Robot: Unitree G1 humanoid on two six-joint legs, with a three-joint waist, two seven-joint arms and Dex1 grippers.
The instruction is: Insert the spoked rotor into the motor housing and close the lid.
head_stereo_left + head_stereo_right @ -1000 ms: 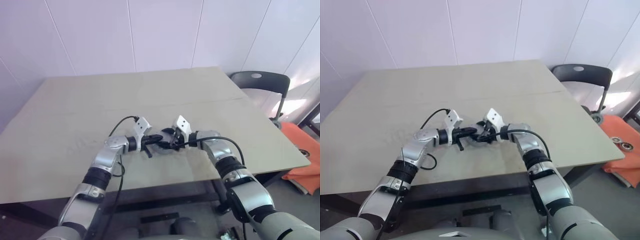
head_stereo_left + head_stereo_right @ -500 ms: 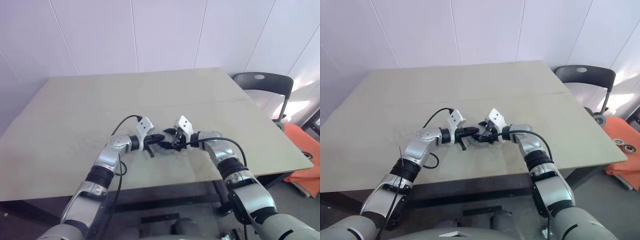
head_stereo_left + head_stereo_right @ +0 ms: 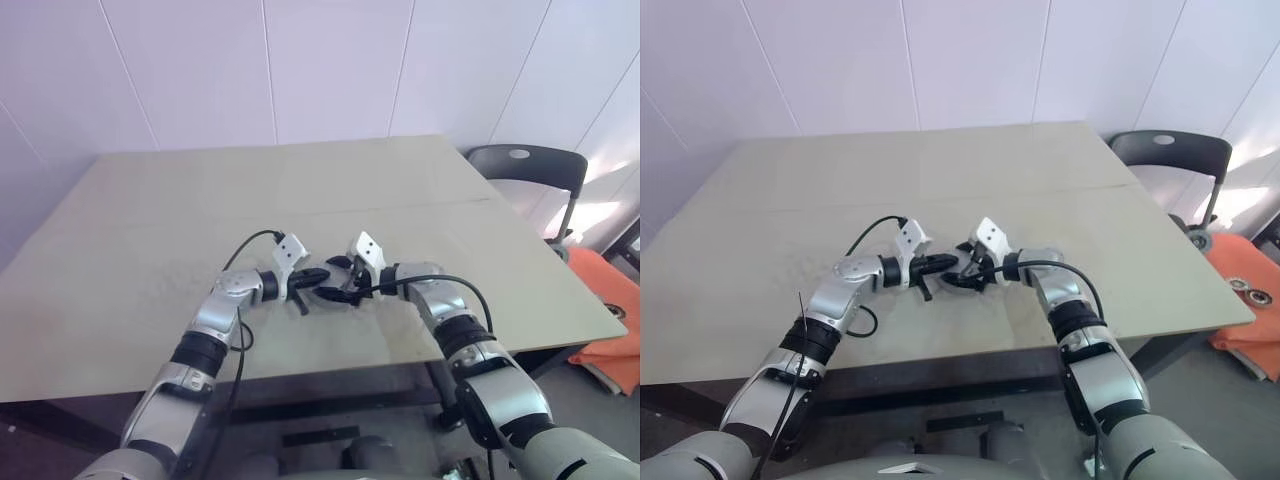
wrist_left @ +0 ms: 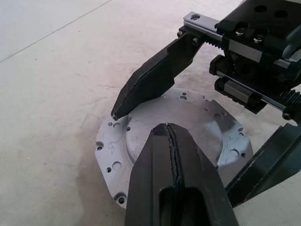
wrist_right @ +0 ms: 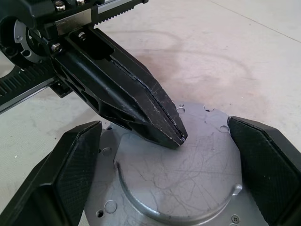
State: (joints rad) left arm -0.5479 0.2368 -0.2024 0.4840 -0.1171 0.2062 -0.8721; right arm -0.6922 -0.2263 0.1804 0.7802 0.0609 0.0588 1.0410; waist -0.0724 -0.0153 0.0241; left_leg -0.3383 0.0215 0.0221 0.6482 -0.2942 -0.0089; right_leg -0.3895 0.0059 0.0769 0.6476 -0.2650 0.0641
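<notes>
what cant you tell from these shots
- Whether the rotor sits inside: the grey lid covers everything beneath it in both wrist views.
- The lid's near edge: cut off by the frame in the right wrist view, hidden behind the shut left gripper in the left wrist view.
- Whether the shut left gripper's tip presses on the lid or hangs just above it.
- In the head views, the lid is mostly hidden by the open right gripper.

- Left claw: the two black fingers pressed together, tip over the raised centre of the lid.
- Lid: grey round disc with a flat flange bearing small holes, lying flat on the motor housing.
- Right claw: fingers spread wide, one finger tip at the lid's far rim, the other at the near rim.
</notes>
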